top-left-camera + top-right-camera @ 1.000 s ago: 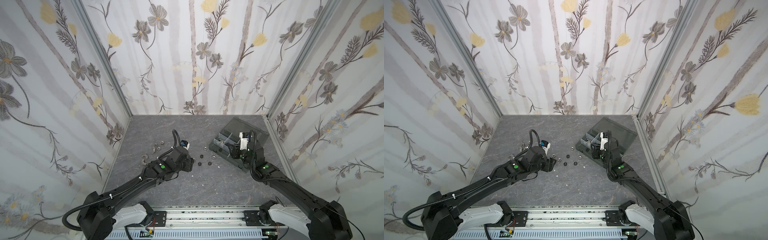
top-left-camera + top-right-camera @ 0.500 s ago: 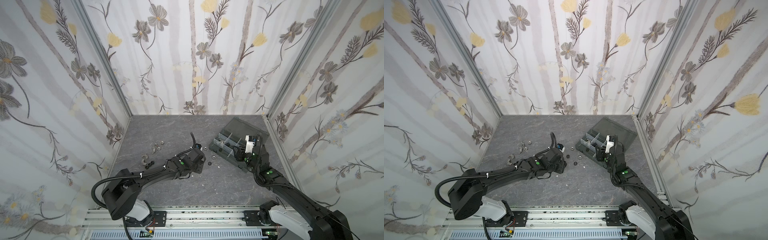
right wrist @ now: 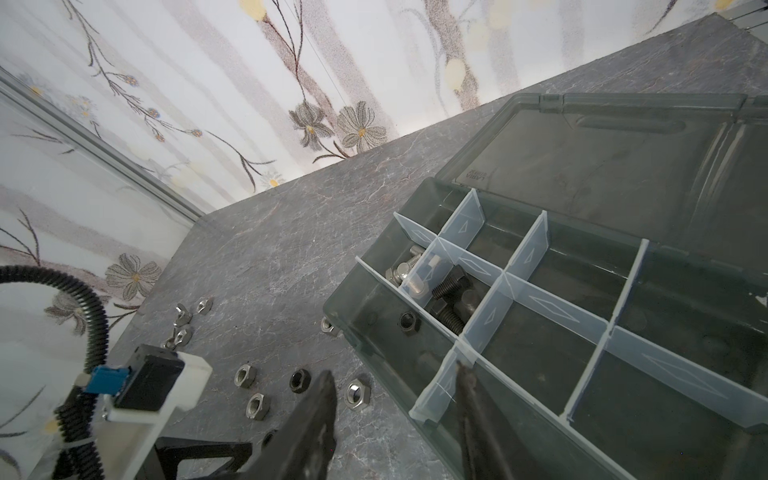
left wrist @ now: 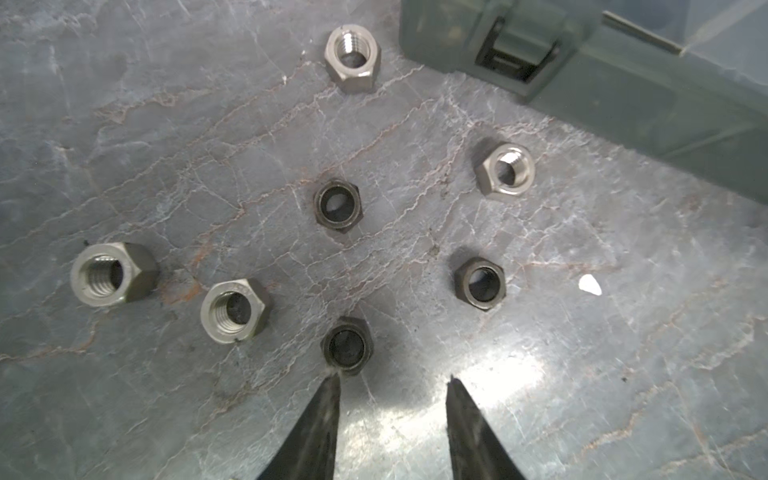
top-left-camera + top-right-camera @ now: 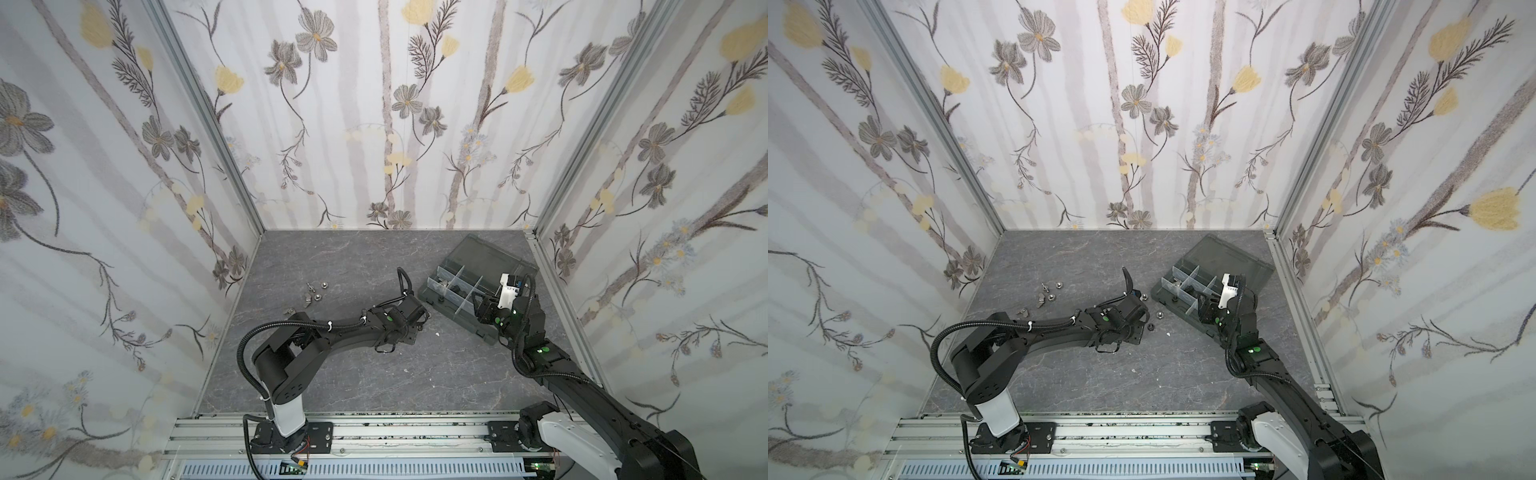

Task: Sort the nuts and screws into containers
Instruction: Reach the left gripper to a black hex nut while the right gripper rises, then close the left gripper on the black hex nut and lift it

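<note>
Several black and silver nuts (image 4: pixel 338 205) lie loose on the slate floor beside the dark grey organizer box (image 4: pixel 623 95). My left gripper (image 4: pixel 395 380) hovers low over them, open, with bare floor between its fingers. One fingertip (image 4: pixel 334 384) nearly touches a black nut (image 4: pixel 348 347). In both top views the left arm hides most of these nuts (image 5: pixel 1158 314). My right gripper (image 3: pixel 394 370) is open and empty, held well above the front of the containers (image 3: pixel 374 332). One compartment holds black and silver screws (image 3: pixel 440 286), and the compartment beside it holds a black nut (image 3: pixel 409 323).
A second cluster of small silver pieces (image 5: pixel 313 291) (image 5: pixel 1048 291) lies further left on the floor. The box's smoky lid (image 5: pixel 486 259) lies open toward the back right corner. A white speck (image 4: pixel 590 285) lies near the nuts. Patterned walls close in three sides.
My left arm has stretched right, from mid-floor to the nuts beside the box, and its jaws have narrowed. My right gripper has shifted slightly over the box's front.
</note>
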